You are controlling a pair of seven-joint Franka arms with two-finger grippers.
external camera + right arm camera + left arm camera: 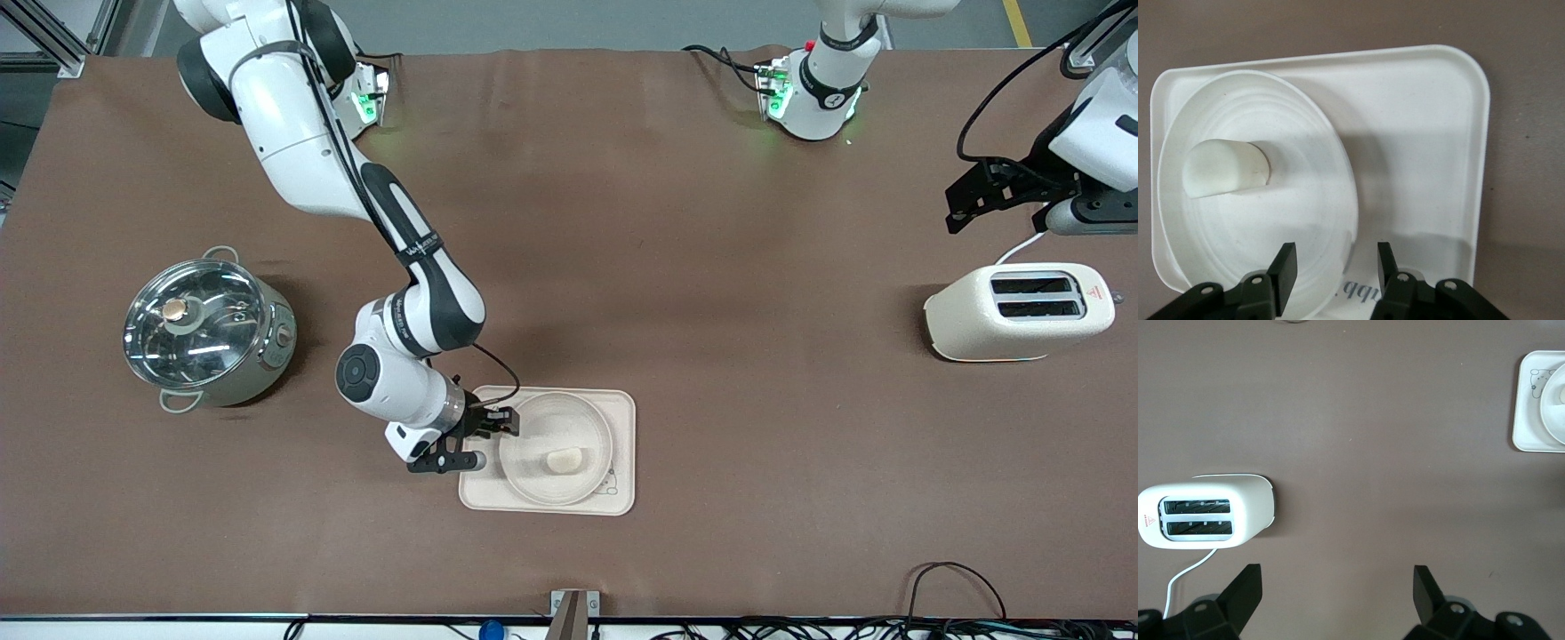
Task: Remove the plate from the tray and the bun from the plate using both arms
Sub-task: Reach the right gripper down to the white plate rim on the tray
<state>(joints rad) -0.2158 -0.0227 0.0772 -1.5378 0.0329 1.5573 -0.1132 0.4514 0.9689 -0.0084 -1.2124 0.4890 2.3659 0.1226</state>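
We see the right gripper partly open over the rim of the plate, one finger inside the rim and the other outside it; we cannot tell whether they touch it. The bun lies in the plate, apart from the fingers. The plate sits on the tray, toward its right end. The left gripper waits wide open and empty over bare table near the toaster.
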